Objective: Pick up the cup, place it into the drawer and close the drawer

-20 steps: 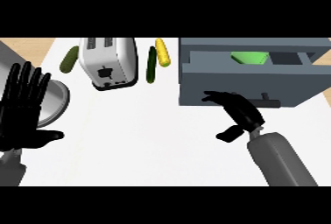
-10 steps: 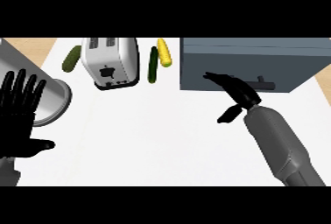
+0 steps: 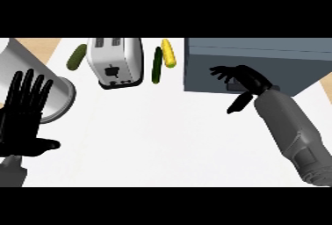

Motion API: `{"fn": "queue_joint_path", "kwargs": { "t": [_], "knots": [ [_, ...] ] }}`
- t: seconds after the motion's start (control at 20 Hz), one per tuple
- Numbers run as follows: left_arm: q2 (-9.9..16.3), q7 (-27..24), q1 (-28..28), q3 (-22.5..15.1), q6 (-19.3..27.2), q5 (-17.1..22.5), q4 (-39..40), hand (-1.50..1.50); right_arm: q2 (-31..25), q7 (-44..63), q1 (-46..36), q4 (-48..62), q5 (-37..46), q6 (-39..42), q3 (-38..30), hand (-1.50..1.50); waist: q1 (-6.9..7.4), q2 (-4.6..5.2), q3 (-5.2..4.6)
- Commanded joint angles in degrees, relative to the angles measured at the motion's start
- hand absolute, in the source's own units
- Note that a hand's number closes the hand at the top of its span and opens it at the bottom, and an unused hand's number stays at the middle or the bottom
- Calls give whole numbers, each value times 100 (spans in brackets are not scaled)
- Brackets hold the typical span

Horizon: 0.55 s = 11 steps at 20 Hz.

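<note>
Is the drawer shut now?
Shut: the drawer shows a flat grey front with no opening or contents visible, and the right hand rests against it.

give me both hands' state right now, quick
Left hand: open, fingers straight and upward, resting at the view's left, holding nothing.
Right hand: open, fingers spread against the front of the grey drawer, holding nothing.
</note>
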Motion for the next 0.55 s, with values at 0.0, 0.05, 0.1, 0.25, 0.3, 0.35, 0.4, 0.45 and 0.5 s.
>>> {"fn": "queue_joint_path", "kwargs": {
  "t": [0.0, 0.05, 0.1, 0.25, 0.3, 0.35, 0.4, 0.45, 0.5],
  "knots": [
    [-6, 63, -276, 13, 13, -72, 175, -150, -218, 423, -460, 690, 20, -165, -245, -150, 124, 245, 63],
    [-38, 56, -93, -30, -1, -74, 5, -150, -354, 349, -513, 783, 17, 1, -257, -150, 139, 207, 62],
    [-24, 40, -161, -32, -91, -104, 162, -150, -322, 354, -622, 790, -6, -36, -291, -150, 123, 218, 60],
    [38, 81, -59, -22, -96, -86, -49, -150, -561, 279, -609, 866, -60, 1, -388, -150, 288, 255, 69],
    [-39, -1, -107, -18, -12, -188, 147, -150, -538, 227, -673, 890, 7, 66, -315, -150, 195, 242, 62],
    [-64, 67, -208, -38, 42, -148, -6, -150, -418, 307, -618, 939, -27, -55, -358, -150, 260, 265, 69],
    [-16, -101, -70, 18, -111, -198, 72, -150, -518, 258, -637, 969, -58, 49, -393, -150, 243, 247, 63],
    [-47, 29, -206, -16, -39, -180, 106, -150, -460, 245, -719, 967, -43, 39, -379, -150, 202, 245, 64],
    [-168, -116, -37, -94, -12, -275, 67, -150, -424, 290, -682, 997, 0, -36, -349, -150, 240, 243, 63]
  ]
}}
